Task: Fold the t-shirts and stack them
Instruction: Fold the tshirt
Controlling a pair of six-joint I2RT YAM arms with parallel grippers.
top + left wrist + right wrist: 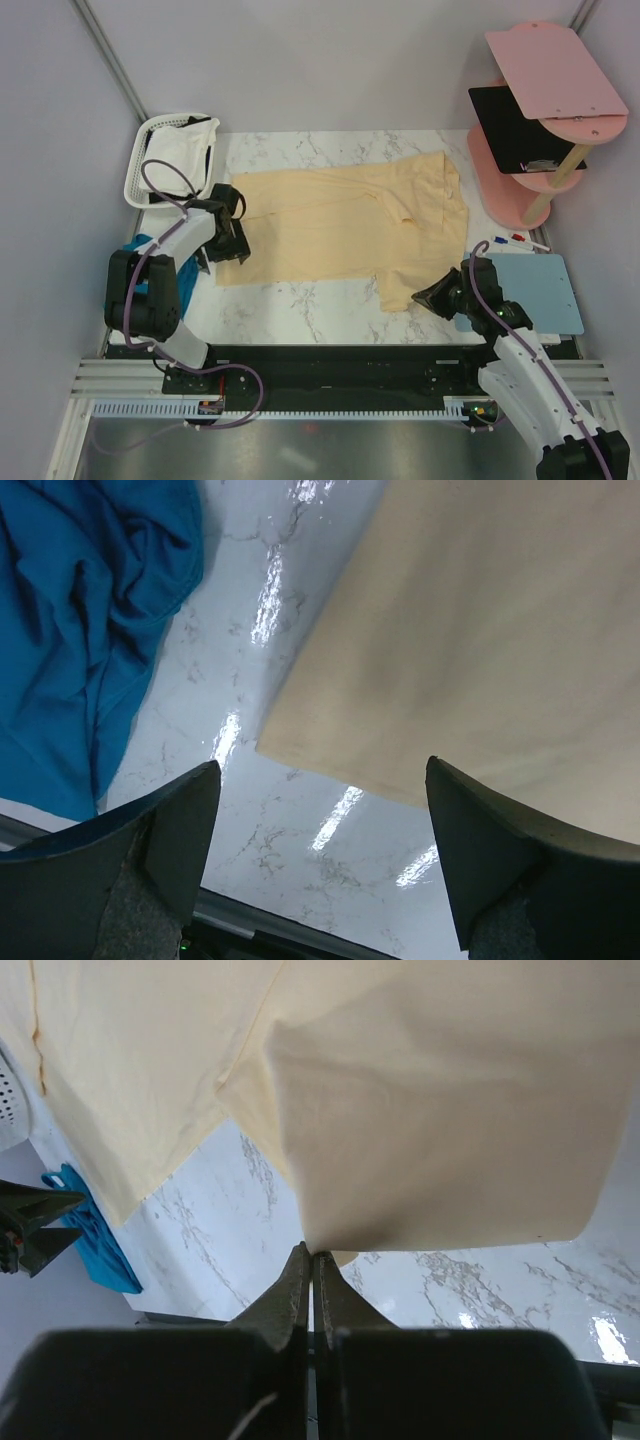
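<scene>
Centrally, the pale cream t-shirt (340, 220) is lying flat on the marble table (300, 300), its long axis running left to right across the top view. The right gripper (313, 1255), fingers pressed together, is pinching the edge of the near-right sleeve. The left gripper (322, 770) is hovering with jaws spread wide over the near-left hem corner, which is lying just ahead, between its fingers. Each arm is thus nearest its own end. The teal t-shirt (90, 610) is lying crumpled beside the left arm. No brand, label or readable writing is showing.
</scene>
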